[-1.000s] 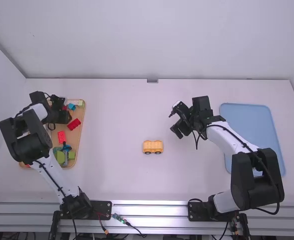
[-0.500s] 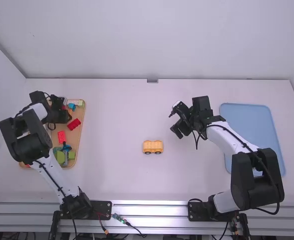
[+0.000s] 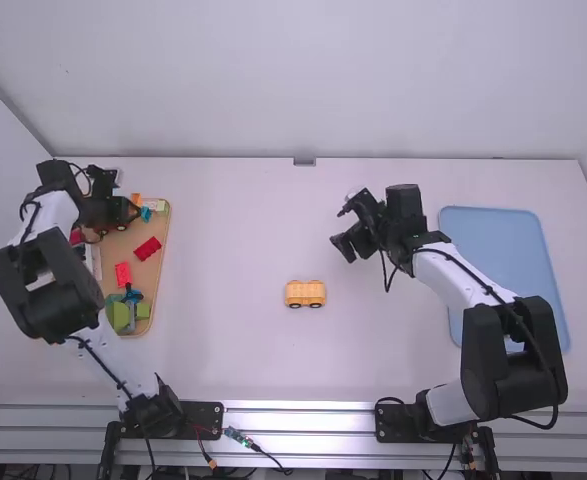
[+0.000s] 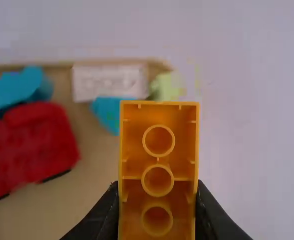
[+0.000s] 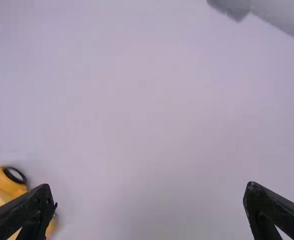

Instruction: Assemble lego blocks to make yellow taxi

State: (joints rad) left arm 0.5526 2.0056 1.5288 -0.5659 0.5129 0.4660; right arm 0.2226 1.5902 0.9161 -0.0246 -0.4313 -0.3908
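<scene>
On the pale-walled white table [image 3: 235,235] sits a yellow wheeled block [image 3: 305,292]

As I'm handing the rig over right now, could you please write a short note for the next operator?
Left gripper: jaws shut on an orange block, lifted over the far end of the wooden tray.
Right gripper: jaws open and empty, above the table.
Job's things: the yellow wheeled piece stands mid-table; more blocks lie in the tray.
Done: wheeled piece out on the table, orange block picked up.
Left: the orange block is not yet on the wheeled piece; fitting it there looks like the next step.
</scene>
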